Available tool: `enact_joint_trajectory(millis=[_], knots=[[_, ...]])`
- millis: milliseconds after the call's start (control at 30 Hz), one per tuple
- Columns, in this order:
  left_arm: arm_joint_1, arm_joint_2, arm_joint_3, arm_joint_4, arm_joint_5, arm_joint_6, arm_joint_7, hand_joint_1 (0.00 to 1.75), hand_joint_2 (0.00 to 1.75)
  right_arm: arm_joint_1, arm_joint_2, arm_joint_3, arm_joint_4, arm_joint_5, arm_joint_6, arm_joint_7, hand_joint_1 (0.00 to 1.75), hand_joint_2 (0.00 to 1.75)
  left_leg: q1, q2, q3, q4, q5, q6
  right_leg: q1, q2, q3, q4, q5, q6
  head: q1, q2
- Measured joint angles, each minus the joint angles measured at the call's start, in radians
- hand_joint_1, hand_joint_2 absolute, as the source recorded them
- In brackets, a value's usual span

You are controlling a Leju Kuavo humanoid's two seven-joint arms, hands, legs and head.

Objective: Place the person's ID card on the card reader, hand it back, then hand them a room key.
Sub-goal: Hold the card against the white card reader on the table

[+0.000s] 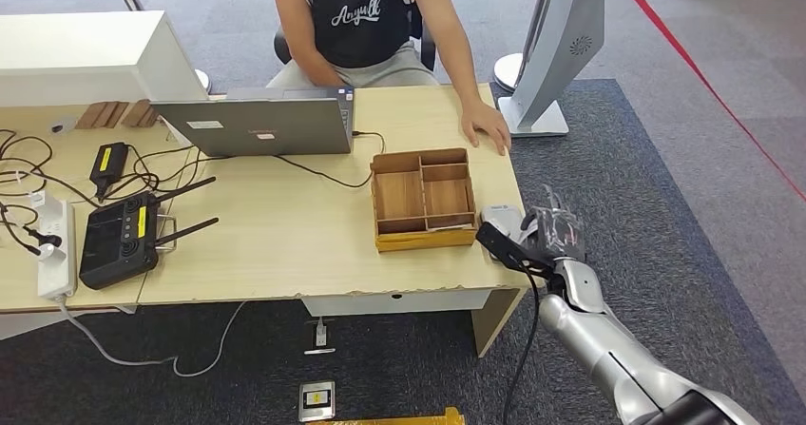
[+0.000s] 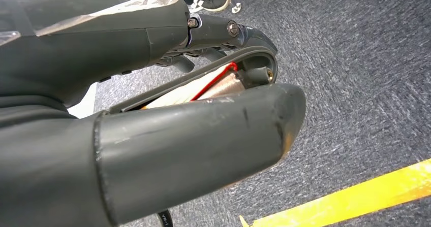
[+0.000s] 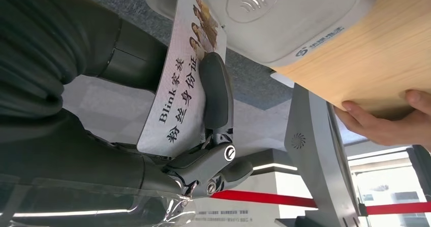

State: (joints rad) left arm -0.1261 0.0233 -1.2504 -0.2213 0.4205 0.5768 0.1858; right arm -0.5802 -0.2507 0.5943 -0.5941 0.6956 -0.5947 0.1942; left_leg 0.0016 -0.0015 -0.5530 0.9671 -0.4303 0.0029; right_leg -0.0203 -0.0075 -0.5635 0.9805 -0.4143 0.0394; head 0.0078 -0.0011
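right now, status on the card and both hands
Right hand pinches ID card at card reader. Left hand hangs over carpet, fingers curled. Nothing in the way.

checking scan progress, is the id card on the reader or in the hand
In the hand: the right hand holds the white printed ID card beside the white card reader, not flat on it.

You face an office reception desk [image 1: 285, 244]: grey carpet [image 1: 665, 159], a laptop [image 1: 261, 121] at 11 o'clock, a card reader [image 1: 501, 221] and a standing kiosk [image 1: 556, 54] at 1 o'clock.
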Motion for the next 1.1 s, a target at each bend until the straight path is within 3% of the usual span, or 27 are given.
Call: enact_joint_trajectory(millis=[1100], knots=[[0.0, 0.0, 0.0, 0.0, -0.014, -0.001, -0.005, 0.0, 0.0, -0.042, 0.013, -0.001, 0.027, -0.023, -0.009, -0.021, 1.75, 1.75, 0.0, 0.0, 0.002, 0.0, 0.0, 0.0, 0.0, 0.0, 0.002, 0.0, 0.0, 0.0, 0.0, 0.0]])
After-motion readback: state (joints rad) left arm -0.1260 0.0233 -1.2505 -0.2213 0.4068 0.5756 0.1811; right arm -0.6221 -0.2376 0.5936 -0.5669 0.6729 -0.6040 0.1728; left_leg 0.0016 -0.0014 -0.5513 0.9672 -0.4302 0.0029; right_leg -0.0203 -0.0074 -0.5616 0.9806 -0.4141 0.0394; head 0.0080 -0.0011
